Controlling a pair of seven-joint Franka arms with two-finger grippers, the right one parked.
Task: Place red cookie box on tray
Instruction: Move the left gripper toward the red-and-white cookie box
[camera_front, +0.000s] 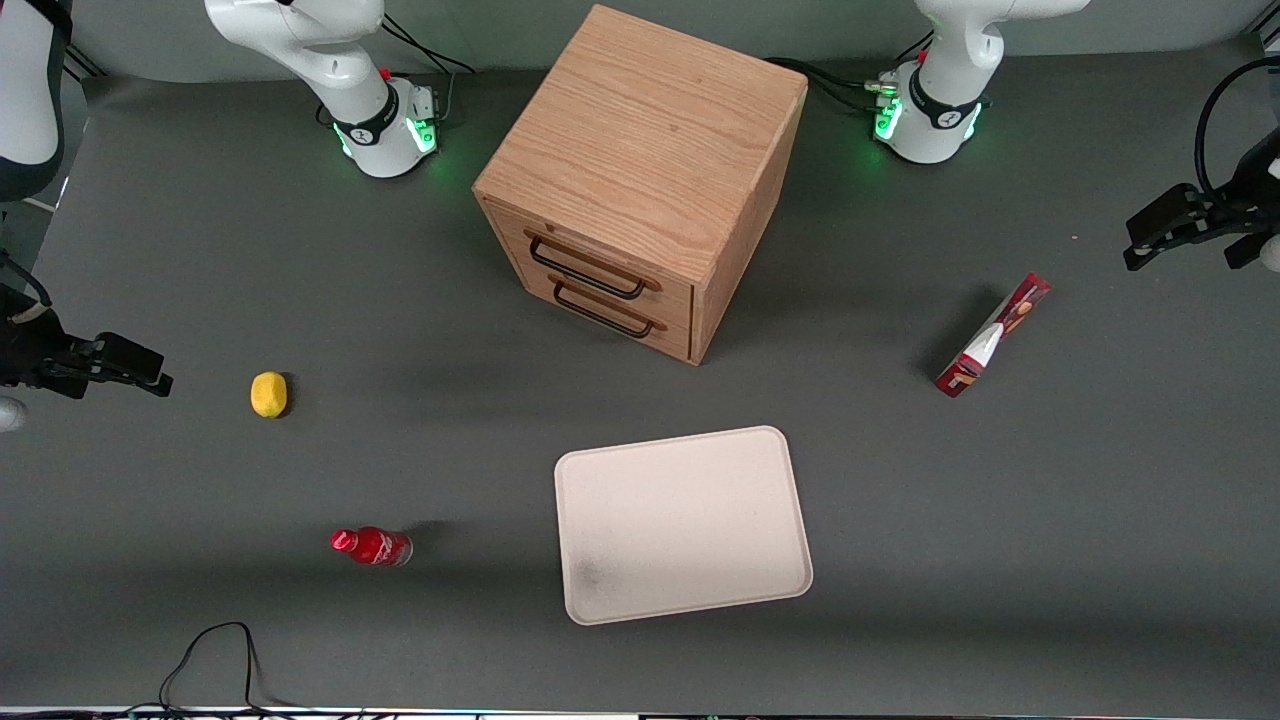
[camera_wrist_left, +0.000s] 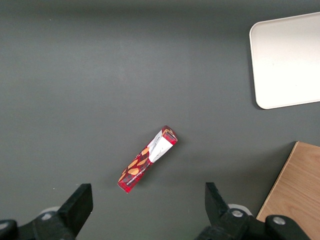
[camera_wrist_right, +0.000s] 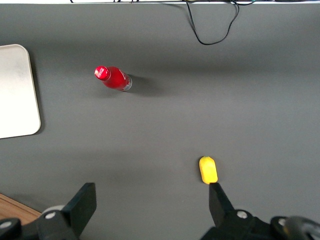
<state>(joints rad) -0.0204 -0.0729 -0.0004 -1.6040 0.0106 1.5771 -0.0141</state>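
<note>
Even, diffuse overhead light; all views sharp. Soft shadow beside red cookie box (camera_front: 992, 337) on matte table (camera_front: 1050, 520). No glare. Claw (camera_wrist_left: 147, 207) crisp, hovers above box.

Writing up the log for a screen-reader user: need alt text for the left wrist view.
The red cookie box lies flat and askew on the dark grey table, untouched, below the open claw, whose two black fingers straddle empty space. A corner of the empty cream tray and an edge of the wooden cabinet also show.
</note>
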